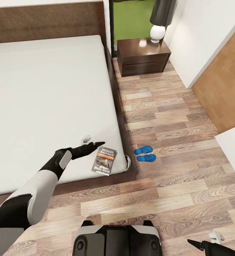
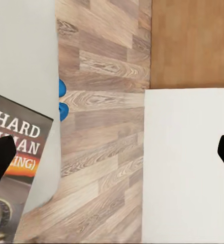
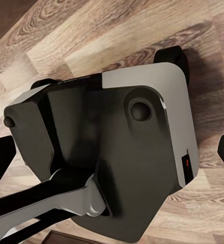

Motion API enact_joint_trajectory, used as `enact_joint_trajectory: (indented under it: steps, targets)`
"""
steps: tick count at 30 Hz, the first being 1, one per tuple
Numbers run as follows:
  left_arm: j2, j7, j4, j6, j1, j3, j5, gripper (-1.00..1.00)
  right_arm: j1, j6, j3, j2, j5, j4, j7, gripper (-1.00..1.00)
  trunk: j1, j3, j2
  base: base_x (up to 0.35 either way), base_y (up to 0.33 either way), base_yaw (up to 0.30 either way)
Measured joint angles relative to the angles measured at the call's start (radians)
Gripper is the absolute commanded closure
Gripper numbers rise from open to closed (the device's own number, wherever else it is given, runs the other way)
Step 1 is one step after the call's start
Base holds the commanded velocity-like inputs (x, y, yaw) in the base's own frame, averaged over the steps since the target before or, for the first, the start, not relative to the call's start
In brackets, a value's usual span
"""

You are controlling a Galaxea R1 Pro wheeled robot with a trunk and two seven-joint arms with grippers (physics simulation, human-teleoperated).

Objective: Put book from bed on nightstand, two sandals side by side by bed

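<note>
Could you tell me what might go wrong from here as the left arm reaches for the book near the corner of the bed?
1. The thin dark grey paperback book lies close to the white mattress's corner; a nudge from the left gripper could push it onto the wood-plank floor.
2. Lying flat, it offers the open fingers little edge, so the grasp may slip.
3. The two bright blue sandals sit beside the bed; the base could disturb them on the way to the dark brown nightstand.

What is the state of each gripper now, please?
Left gripper: open, empty, its fingers spread beside the book on the bed.
Right gripper: open, holding nothing, above the floor.
</note>
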Motion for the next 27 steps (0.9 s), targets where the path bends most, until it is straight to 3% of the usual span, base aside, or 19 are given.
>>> enact_joint_trajectory:
  steps: [3, 4, 5, 6, 7, 12, 16, 19, 20, 25, 26, 27]
  targets:
    - [0.042, -0.086, 0.001, 0.010, 0.035, 0.001, -0.001, -1.00, 0.000, 0.000, 0.000, 0.000, 0.000, 0.000, 0.000, -1.00, -0.012, 0.009, 0.021, 0.000, 0.000, 0.000]
    - [0.066, -0.139, 0.001, 0.013, 0.059, 0.001, -0.002, -1.00, 0.000, 0.000, 0.000, 0.000, 0.000, 0.000, 0.000, -1.00, -0.015, 0.013, 0.028, 0.000, 0.000, 0.000]
    - [0.088, -0.194, 0.001, 0.015, 0.085, 0.001, -0.002, -1.00, 0.000, 0.000, 0.000, 0.000, 0.000, 0.000, 0.000, -1.00, -0.019, 0.016, 0.035, 0.000, 0.000, 0.000]
    - [0.123, -0.314, 0.001, 0.017, 0.138, 0.002, -0.004, -1.00, 0.000, 0.000, 0.000, 0.000, 0.000, 0.000, 0.000, -1.00, -0.023, 0.019, 0.042, 0.000, 0.000, 0.000]
    - [0.141, -0.378, 0.002, 0.016, 0.176, 0.000, -0.007, -1.00, 0.000, 0.000, 0.000, 0.000, 0.000, 0.000, 0.000, -1.00, -0.027, 0.022, 0.049, 0.000, 0.000, 0.000]
    - [0.189, -0.548, 0.002, 0.009, 0.284, -0.001, -0.011, -1.00, 0.000, 0.000, 0.000, 0.000, 0.000, 0.000, 0.000, -1.00, -0.046, 0.038, 0.084, 0.000, 0.000, 0.000]
    - [0.210, -0.599, 0.002, -0.042, 0.403, 0.000, -0.011, -1.00, 0.000, 0.000, 0.000, 0.000, 0.000, 0.000, 0.000, -1.00, -0.062, 0.050, 0.112, 0.000, 0.000, 0.000]
    - [0.214, -0.612, 0.005, -0.120, 0.469, 0.001, -0.008, -1.00, 0.000, 0.000, 0.000, -0.001, 0.000, 0.000, 0.000, -1.00, -0.073, 0.060, 0.133, 0.000, 0.000, 0.000]
    - [0.217, -0.618, 0.032, -0.174, 0.506, 0.001, -0.006, -1.00, 0.000, 0.000, 0.000, -0.001, 0.000, 0.000, 0.000, -1.00, -0.077, 0.063, 0.140, 0.000, 0.000, 0.000]
    - [0.245, -0.621, 0.126, -0.268, 0.531, 0.003, -0.006, -1.00, 0.000, 0.000, 0.000, -0.001, 0.000, 0.000, 0.000, -1.00, -0.077, 0.063, 0.141, 0.000, 0.000, 0.000]
    - [0.255, -0.622, 0.166, -0.309, 0.534, 0.005, -0.007, -1.00, 0.000, 0.000, 0.000, -0.001, 0.000, 0.000, 0.000, -1.00, -0.077, 0.063, 0.141, 0.000, 0.000, 0.000]
    - [0.275, -0.621, 0.240, -0.401, 0.538, 0.006, -0.004, -1.00, 0.000, 0.000, 0.000, -0.001, 0.000, 0.000, 0.000, -1.00, -0.077, 0.063, 0.141, 0.000, 0.000, 0.000]
